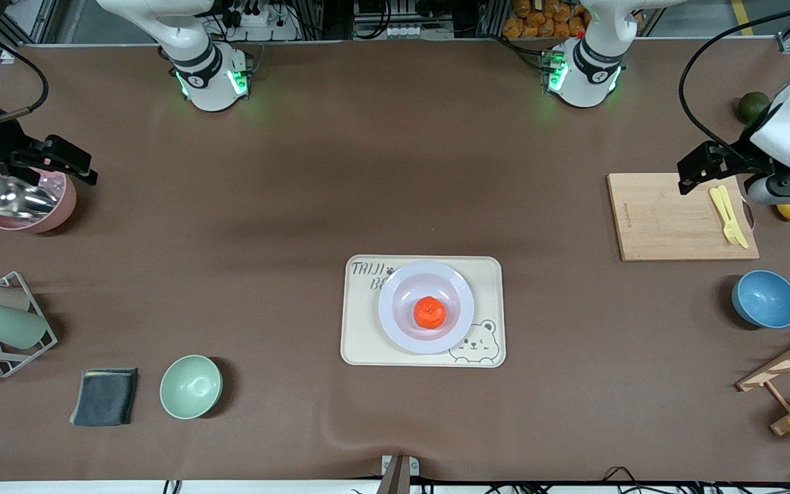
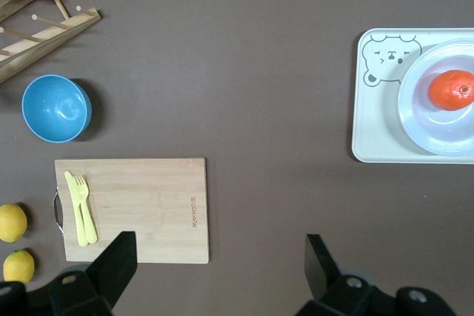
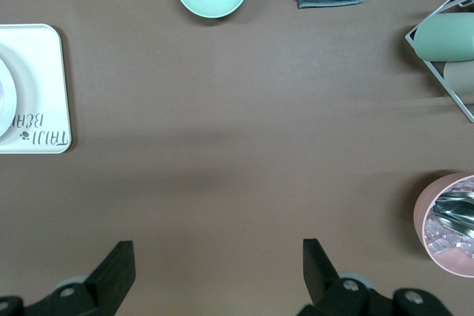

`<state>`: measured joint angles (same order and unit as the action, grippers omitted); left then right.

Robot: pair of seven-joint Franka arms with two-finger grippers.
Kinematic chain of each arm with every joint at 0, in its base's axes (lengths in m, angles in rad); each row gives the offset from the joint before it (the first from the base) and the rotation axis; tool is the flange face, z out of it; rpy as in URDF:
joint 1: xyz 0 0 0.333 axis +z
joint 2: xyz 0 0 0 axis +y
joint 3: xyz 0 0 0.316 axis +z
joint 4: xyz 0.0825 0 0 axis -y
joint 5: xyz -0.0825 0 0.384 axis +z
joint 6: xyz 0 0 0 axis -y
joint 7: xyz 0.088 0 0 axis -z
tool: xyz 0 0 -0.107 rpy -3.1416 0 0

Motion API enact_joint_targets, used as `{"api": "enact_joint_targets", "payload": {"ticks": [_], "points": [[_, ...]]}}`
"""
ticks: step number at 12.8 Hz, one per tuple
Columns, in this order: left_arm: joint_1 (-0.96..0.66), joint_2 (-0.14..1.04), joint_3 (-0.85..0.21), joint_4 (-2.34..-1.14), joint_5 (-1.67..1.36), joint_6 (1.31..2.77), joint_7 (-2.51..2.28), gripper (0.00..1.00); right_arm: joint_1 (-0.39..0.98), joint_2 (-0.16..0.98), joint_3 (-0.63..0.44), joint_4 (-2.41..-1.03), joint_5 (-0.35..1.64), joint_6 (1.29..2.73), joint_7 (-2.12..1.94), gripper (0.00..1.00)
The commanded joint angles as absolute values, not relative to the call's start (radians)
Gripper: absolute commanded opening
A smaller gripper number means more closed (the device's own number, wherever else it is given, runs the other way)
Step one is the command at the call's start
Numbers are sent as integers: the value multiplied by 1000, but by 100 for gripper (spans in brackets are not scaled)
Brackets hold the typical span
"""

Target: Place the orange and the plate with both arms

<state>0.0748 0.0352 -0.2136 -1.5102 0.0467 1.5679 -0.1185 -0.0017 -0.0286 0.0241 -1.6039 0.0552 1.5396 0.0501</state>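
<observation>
Both black two-finger grippers hang spread and empty — left gripper (image 2: 215,264) over the bamboo cutting board (image 1: 676,216), right gripper (image 3: 215,268) beside the pink bowl (image 1: 31,206) — well apart from the small red-orange orange (image 1: 430,313) on the pale lavender plate (image 1: 395,309).

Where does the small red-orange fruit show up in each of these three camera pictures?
Front view: the small round red-orange orange sits mid-picture, on the round pale lavender plate.
Left wrist view: the orange sits at the picture's edge, on the plate.
Right wrist view: not in it.
Shared landmark: the cream rectangular bear-printed tray under the plate.
</observation>
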Motion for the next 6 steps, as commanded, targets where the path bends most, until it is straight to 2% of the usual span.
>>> {"api": "enact_joint_targets", "payload": {"ticks": [1,6], "points": [[83,57,-215,-1470,40,1554,-106,100,0,-45,26,-1614,32,1540,64,100],[91,43,-207,-1466,40,1548,-98,100,0,-41,26,-1614,40,1542,64,100]]}}
